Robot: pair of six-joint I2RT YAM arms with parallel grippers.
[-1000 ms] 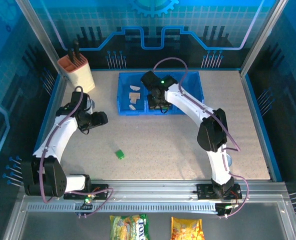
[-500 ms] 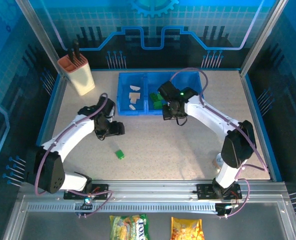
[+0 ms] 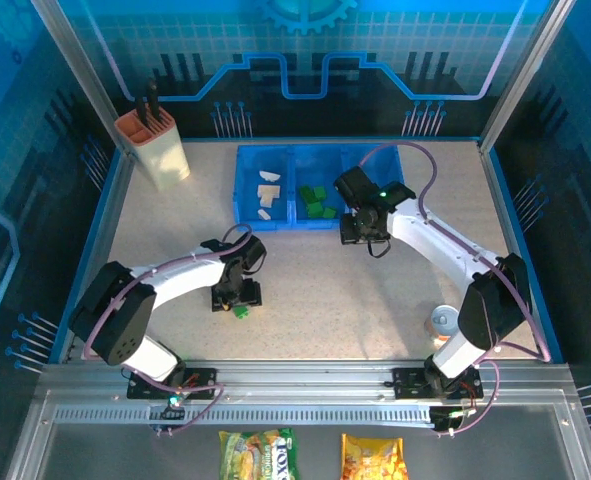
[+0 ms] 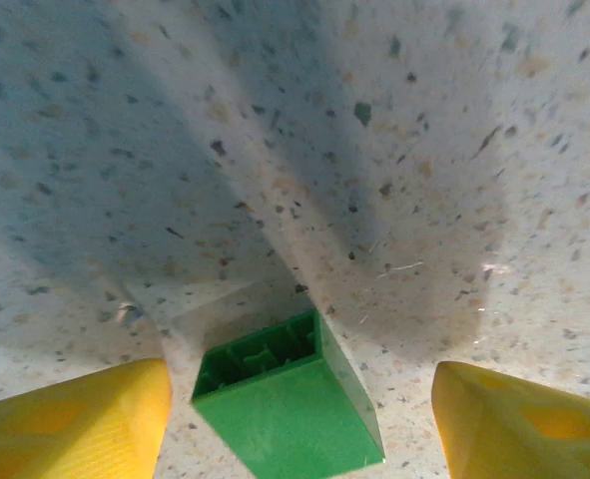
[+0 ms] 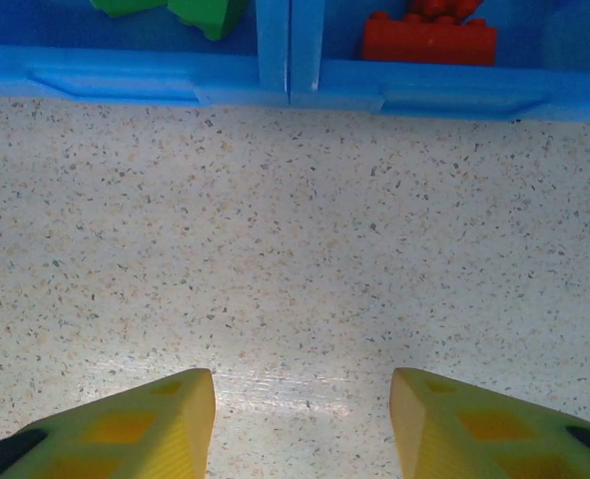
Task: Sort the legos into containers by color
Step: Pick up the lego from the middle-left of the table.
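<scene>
The left gripper stood over a lone green lego, a smooth, sharp-edged block with one hollow end. It lay on the speckled tabletop at about 7 o'clock from centre. The yellow wedge-shaped fingers flanked it, apart (no contact visible). The right gripper hung with jaws apart over bare table, just at 6 o'clock of the glossy blue containers. These sat at 12 o'clock holding cream bricks, green bricks and studded red bricks.

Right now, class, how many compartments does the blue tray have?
3: the left compartment holds cream bricks, the middle compartment green bricks, the right compartment lies partly behind the right arm.
</scene>
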